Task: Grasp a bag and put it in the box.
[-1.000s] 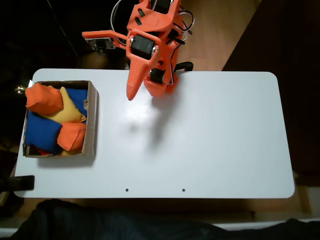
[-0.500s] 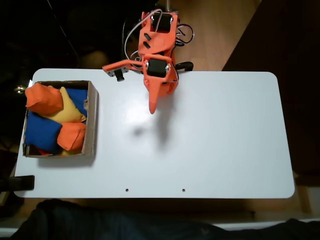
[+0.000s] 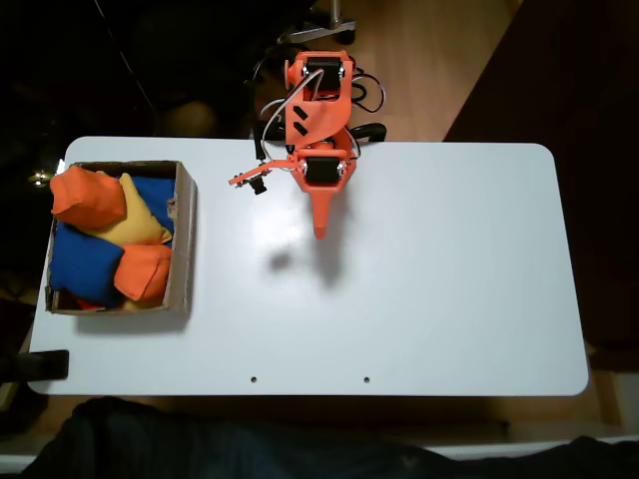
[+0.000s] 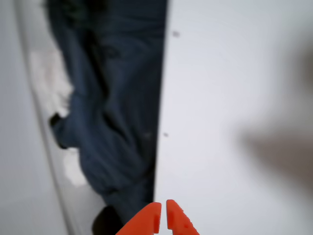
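I see box [image 3: 185,239] at left end of tabletop in fixed view: shallow brown cardboard, low walls, long side running top to bottom. I count two orange bags inside. One bag [image 3: 85,197] plump, tilted, at top left corner, riding over box rim. Second bag [image 3: 145,271] lower right, against right wall, lying on other bags.
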